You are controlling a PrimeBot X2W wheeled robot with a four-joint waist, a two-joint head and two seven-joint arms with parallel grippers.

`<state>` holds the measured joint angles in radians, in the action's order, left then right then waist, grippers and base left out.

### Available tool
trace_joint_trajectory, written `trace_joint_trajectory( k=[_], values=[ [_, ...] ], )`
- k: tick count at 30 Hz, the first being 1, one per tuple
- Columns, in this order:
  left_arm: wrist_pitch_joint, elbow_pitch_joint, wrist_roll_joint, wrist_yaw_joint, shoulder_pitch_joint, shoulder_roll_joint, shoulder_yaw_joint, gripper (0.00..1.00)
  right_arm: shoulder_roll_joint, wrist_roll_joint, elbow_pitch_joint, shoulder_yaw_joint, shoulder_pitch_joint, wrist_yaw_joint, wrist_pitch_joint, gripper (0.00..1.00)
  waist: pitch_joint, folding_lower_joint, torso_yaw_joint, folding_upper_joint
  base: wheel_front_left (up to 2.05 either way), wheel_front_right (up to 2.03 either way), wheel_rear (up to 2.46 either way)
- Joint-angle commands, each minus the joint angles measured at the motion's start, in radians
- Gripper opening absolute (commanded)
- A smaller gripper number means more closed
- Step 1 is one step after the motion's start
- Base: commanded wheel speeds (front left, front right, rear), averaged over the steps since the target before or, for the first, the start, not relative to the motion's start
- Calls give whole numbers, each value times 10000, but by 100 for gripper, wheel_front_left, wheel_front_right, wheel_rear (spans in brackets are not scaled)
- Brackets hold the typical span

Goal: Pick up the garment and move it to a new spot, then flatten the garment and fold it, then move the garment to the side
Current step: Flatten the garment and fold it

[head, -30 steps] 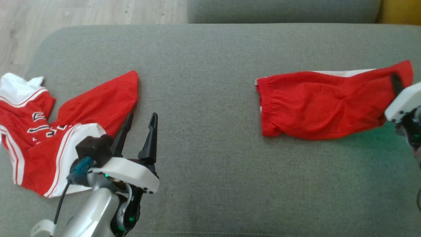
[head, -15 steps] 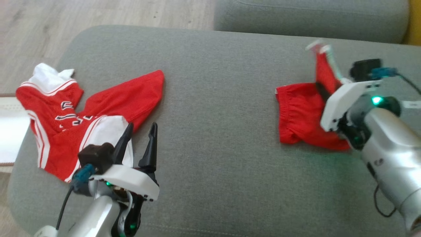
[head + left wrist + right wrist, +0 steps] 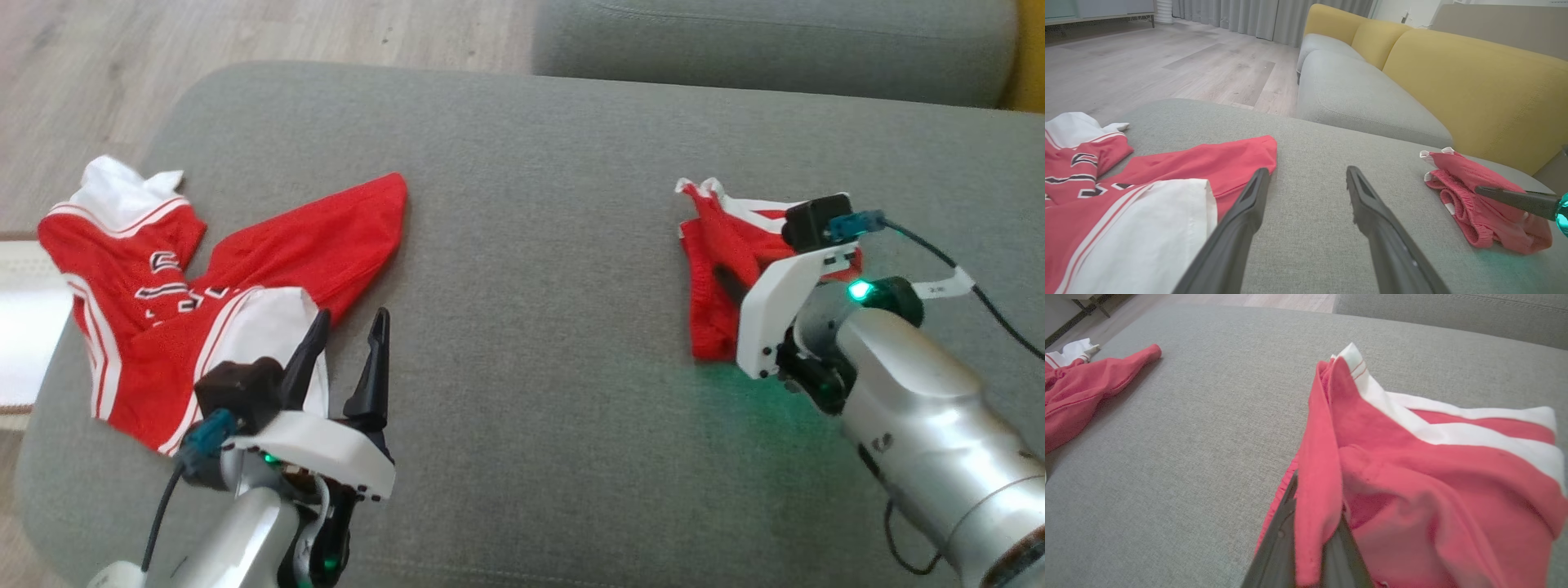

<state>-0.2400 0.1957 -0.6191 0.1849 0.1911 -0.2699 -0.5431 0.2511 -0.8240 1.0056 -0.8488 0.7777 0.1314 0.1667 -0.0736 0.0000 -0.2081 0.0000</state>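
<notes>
Right hand [image 3: 725, 276] pinches red shorts [image 3: 709, 322]; left hand [image 3: 351, 320] gapes empty beside jersey [image 3: 269, 245] on grey cushion [image 3: 531, 204]

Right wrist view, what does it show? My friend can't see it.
The right gripper pinches a fold of the red shorts, which have white stripes, between its two dark fingers. The shorts lie bunched on a grey sofa cushion, and a red jersey lies far off at the upper left.

A fold of the shorts [image 3: 1412, 465] drapes over the right gripper [image 3: 1315, 522], hiding its fingertips. The jersey [image 3: 1094, 212] runs off the left wrist view's left and bottom edges — its lettering is creased and unreadable.
</notes>
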Motion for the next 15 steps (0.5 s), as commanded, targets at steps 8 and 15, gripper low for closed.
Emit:
trace_joint_trajectory(
  k=[8, 15],
  values=[
    [-178, -231, 288, 65, 440, -194, 524, 100, -188, -166, -1034, 116, -59, -7, -1099, 100, 263, 0, 570, 0, 0, 0, 0],
    [-210, -448, 497, 70, 202, -193, 843, 100, 608, -645, -2011, 1238, -243, -7, -2122, 100, 376, 0, 929, 0, 0, 0, 0]
  ],
)
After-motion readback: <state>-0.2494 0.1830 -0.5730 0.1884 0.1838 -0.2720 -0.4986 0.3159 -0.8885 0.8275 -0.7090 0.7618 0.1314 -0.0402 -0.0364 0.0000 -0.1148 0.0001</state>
